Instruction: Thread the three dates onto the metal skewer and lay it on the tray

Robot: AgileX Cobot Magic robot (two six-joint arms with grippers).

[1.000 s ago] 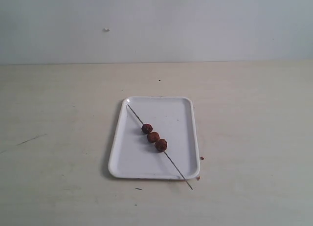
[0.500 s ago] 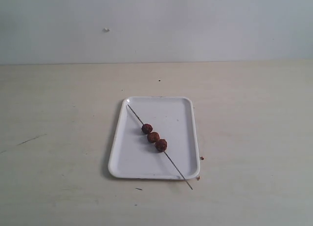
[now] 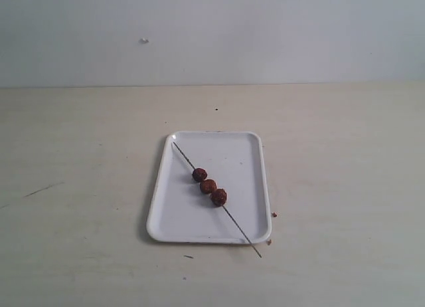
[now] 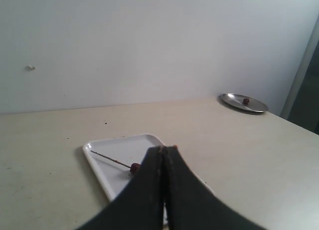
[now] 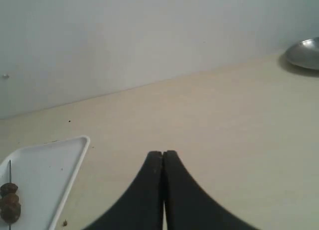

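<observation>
Exterior view: 3 wrinkled dates point(image 3: 208, 186) on thin metal skewer point(image 3: 239, 228), wht tray point(image 3: 179, 220)

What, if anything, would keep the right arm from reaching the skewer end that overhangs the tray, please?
Likely nothing, so yes: the skewer juts past the tray rim on the right arm's side, uncovered. The right gripper is shut and would have to open first.

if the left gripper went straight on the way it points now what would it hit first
Most likely the tray near its far rim, or the table just beyond; depth is unclear. The shut left gripper points over the tray, with the metal skewer off to one side of that line.
</observation>
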